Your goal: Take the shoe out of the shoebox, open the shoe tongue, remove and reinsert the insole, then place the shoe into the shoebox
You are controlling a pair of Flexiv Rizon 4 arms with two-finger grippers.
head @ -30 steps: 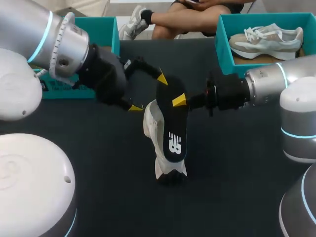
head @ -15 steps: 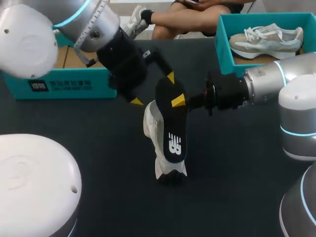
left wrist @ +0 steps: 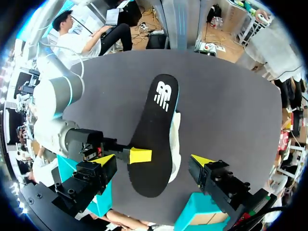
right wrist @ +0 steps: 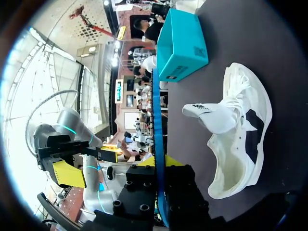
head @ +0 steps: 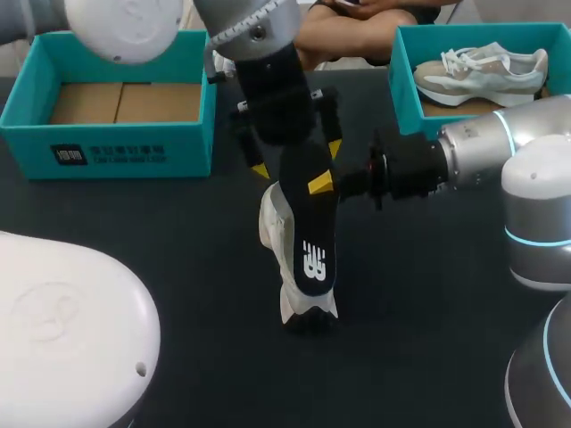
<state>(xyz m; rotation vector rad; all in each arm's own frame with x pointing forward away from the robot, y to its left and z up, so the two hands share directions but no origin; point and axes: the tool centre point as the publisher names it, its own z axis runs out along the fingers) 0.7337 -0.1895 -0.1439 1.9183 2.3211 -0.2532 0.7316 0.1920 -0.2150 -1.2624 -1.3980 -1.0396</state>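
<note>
A black foam insole (head: 308, 234) bearing a white logo hangs over the white mesh sneaker (head: 275, 223), which stands upright on the dark table (head: 178, 241). The right gripper (head: 323, 185) pinches the insole's edge. The left gripper (head: 297, 159) straddles its heel, spread wide. A teal cardboard shoebox (head: 116, 143) with white print shows its brown floor. A second teal box (head: 406, 62) holds a pale sneaker (head: 482, 71).

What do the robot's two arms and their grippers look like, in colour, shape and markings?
The left arm and the right arm are silver metal cylinders with rounded white joint covers; glowing light-blue rings show on the right one. The left gripper and the right gripper are black and blocky, with bright yellow wedge-shaped tips.
</note>
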